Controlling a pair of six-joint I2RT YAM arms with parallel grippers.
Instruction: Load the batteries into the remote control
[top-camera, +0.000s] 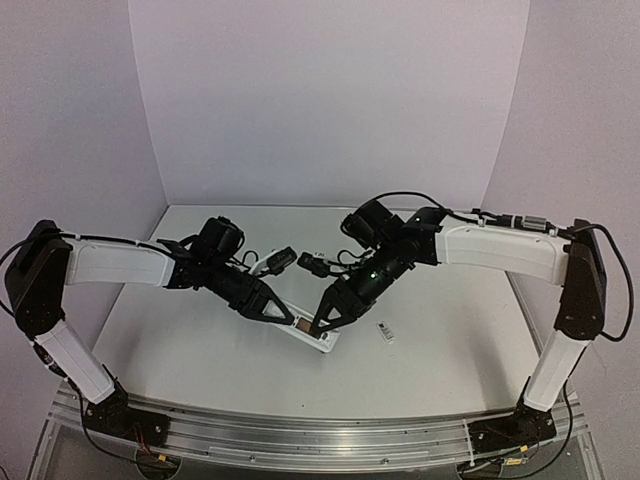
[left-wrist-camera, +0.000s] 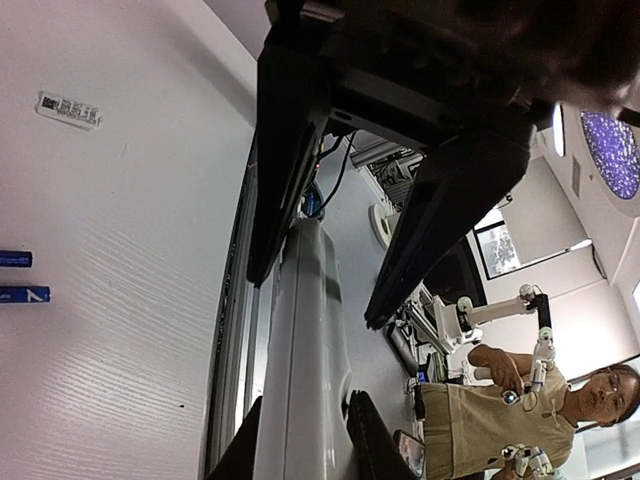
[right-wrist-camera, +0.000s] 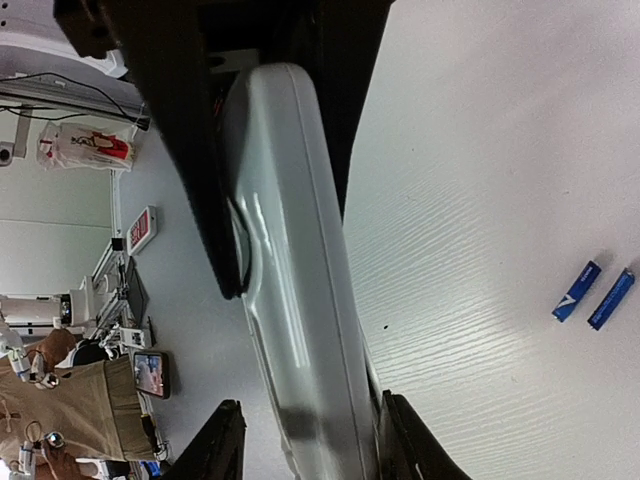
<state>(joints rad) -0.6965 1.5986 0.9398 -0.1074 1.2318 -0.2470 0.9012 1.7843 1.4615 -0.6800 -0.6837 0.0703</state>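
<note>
While it is held above mid-table (top-camera: 190, 350), the remote control (top-camera: 326, 341) runs its long axis diagonally, far-left to near-right. Left gripper (top-camera: 289, 316) clamps its far-left end; right gripper (top-camera: 318, 327) straddles it, grip unclear.

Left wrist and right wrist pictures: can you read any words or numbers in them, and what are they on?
Small white piece: dark printed label, too small to read.
Batteries: a white mark on blue, no readable letters.
Background bag: red print, too blurred.
So nothing can be quoted.
</note>
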